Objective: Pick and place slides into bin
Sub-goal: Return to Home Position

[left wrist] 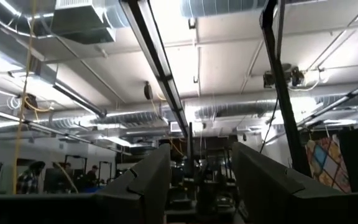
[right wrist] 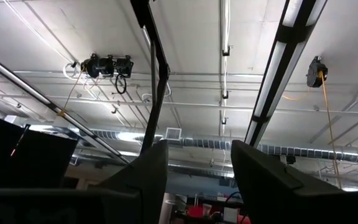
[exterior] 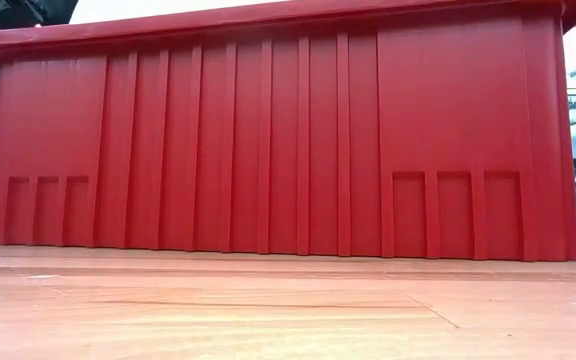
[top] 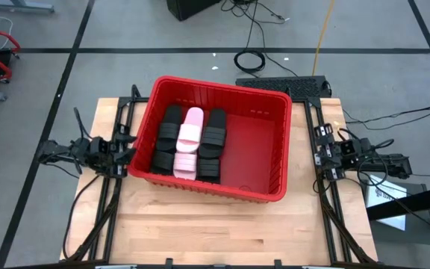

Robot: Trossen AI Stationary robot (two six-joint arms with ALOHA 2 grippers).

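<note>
High view shows the large red ribbed plastic bin (top: pixel 252 161) on the pale wooden table (top: pixel 222 232), the flat black and pale pink slides (top: pixel 189 142) lying in its left half (pink between black). Left gripper (left wrist: pixel 201 146) and right gripper (right wrist: pixel 199 143), at the table's side edges, have their fingers apart.
</note>
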